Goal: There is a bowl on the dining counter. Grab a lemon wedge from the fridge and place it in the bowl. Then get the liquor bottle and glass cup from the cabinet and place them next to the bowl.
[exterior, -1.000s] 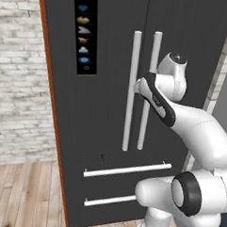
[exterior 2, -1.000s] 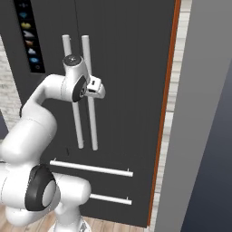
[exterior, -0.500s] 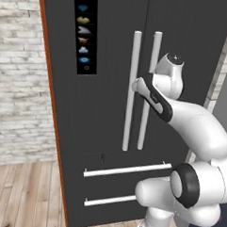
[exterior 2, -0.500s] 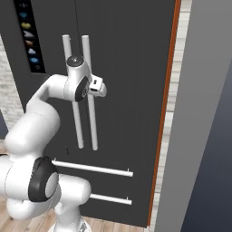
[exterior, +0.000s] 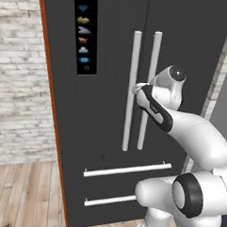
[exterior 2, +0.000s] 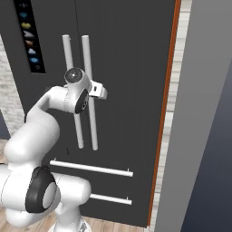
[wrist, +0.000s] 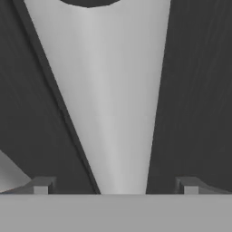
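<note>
Dark grey fridge (exterior: 114, 54), doors closed, hand (wrist: 115, 183) at its handles.
Hand spread wide and holding nothing; one pale bar handle (wrist: 106, 104) runs between its fingertips (wrist: 43, 185), seen close in the hand view, at mid-height on the doors.

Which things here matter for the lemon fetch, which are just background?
Job:
- tall dark grey fridge, doors shut
- pale bar handle standing between the fingertips
- open two-finger gripper

Background:
- icon panel
- two drawer bars
- pale brick wall
- wood plank floor
</note>
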Tool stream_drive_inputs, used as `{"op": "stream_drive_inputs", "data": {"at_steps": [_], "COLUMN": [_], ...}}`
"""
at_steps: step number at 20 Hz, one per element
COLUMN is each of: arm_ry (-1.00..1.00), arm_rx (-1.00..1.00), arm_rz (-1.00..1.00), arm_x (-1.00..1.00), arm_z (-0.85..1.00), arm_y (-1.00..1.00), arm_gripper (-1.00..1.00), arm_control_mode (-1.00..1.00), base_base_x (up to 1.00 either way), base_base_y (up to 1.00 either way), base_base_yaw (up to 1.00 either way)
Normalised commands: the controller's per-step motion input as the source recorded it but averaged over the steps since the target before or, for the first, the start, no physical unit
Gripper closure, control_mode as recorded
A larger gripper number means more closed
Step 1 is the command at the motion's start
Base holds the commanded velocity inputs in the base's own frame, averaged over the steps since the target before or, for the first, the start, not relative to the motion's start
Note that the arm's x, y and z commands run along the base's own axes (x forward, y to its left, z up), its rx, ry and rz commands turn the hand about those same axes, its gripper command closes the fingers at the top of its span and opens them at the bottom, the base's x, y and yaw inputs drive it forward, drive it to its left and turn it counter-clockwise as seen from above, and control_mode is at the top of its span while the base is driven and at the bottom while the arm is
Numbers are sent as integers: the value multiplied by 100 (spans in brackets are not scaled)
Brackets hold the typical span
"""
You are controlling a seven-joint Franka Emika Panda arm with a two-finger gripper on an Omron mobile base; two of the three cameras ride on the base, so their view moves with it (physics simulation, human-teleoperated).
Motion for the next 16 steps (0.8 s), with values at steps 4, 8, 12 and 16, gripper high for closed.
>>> {"op": "stream_drive_inputs", "data": {"at_steps": [4, 8, 12, 16], "arm_ry": [-16, -1, 5, -1], "arm_rx": [0, -1, -1, 0], "arm_rz": [0, 0, 0, 0], "arm_x": [18, 26, 0, -62], "arm_z": [-24, -30, -14, -11], "arm_y": [0, -1, 0, -18], "arm_gripper": [-100, 100, 100, 100], "arm_control_mode": [-100, -100, -100, -100], "base_base_x": [0, 0, 0, 0], "base_base_y": [0, 0, 0, 0], "base_base_yaw": [0, 0, 0, 0]}}
